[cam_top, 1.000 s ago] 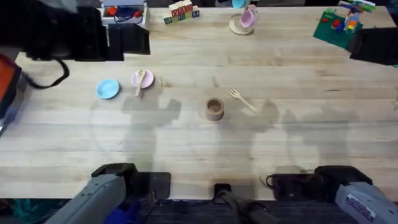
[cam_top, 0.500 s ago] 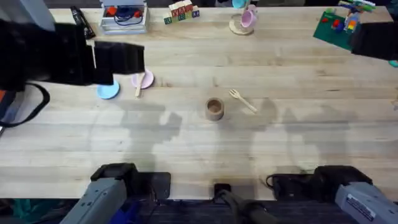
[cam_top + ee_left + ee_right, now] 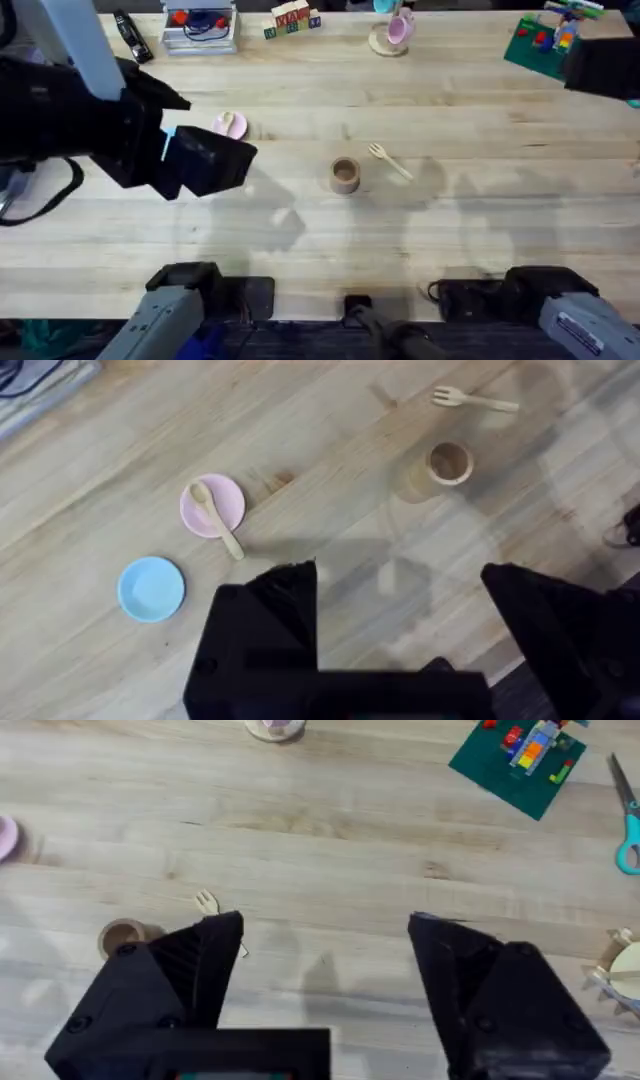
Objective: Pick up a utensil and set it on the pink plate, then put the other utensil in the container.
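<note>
Two arms worked a wide wooden worktop (image 3: pixel 420 240), and we saw the left one raised large and dark under the overhead camera, its left end effector (image 3: pixel 400 585) with fingers spread apart and holding nothing above bare wood. The right end effector (image 3: pixel 325 935) likewise stood with fingers apart, empty, near its own side. Beside the light blue plate (image 3: pixel 151 588) lay the pink plate (image 3: pixel 212 505), and the spoon (image 3: pixel 216 518) rested on it, bowl on the plate and handle running off the rim onto the wood, so we judged the first step done. The brown container (image 3: pixel 345 176) stood upright near the middle, open at the top. The fork (image 3: pixel 389 160) lay flat just beside it, apart from it. We judged the fork light, stiff and thin, lying flush with the wood; taking hold across the handle near its middle seemed best, with care that it did not slip or pivot.
</note>
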`<state>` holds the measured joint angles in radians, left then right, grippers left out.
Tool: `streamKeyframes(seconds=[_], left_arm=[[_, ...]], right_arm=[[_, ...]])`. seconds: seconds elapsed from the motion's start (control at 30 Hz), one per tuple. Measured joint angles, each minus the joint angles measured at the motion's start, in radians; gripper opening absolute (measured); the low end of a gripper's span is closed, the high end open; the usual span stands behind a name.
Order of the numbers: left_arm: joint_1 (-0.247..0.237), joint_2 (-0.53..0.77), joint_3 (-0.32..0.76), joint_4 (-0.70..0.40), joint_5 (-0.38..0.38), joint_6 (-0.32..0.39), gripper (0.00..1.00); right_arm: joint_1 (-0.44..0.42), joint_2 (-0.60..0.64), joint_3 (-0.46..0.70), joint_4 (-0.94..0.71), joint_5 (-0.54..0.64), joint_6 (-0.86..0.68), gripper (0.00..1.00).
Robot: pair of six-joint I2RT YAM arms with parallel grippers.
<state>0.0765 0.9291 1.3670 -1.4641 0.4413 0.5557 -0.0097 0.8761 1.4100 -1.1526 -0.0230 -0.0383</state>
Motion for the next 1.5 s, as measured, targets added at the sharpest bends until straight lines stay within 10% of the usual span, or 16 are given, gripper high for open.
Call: streamKeyframes(seconds=[0.23, 0.87, 1.5], left_arm=[[0.000, 0.000, 0.000, -0.014, 0.009, 0.043, 0.993], [0.000, 0.000, 0.001, -0.171, 0.091, 0.483, 0.993], [0.000, 0.000, 0.001, -0.194, 0.152, 0.542, 0.992]], right_arm=[[0.000, 0.000, 0.000, 0.000, 0.000, -0.011, 0.996], [-0.002, 0.116, 0.002, -0.160, -0.126, -0.175, 0.996], [0.120, 0.339, -0.056, -0.090, -0.142, -0.225, 0.996]])
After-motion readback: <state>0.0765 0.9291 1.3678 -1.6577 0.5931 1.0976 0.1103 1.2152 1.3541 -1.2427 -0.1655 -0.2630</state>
